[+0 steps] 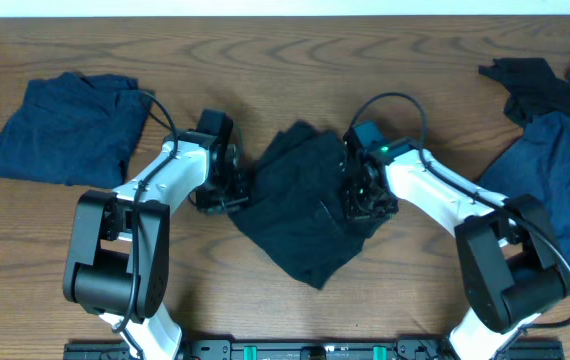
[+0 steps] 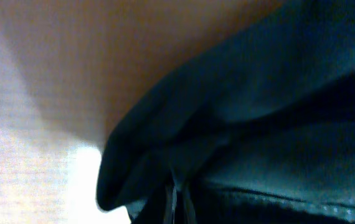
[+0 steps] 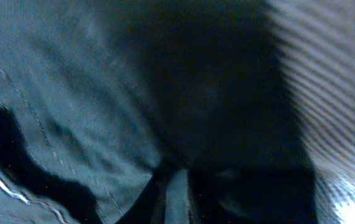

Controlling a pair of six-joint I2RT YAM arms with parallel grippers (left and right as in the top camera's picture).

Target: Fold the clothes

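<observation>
Dark garment [image 1: 300, 215] crowds both wrist views, lying centre-frame between left gripper [image 1: 231, 194] and right gripper [image 1: 361, 196], one at each side edge; whether either pinches cloth, I cannot tell.

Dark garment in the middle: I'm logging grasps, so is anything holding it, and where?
Both appear to: left gripper pinches the dark garment at its left edge, right gripper at its right edge.

Clothes in three lots.
Lay apart: dark garment [image 1: 305, 215] bunched at centre, navy piece [image 1: 65, 128] folded far left, blue-black heap [image 1: 555, 150] right.
</observation>
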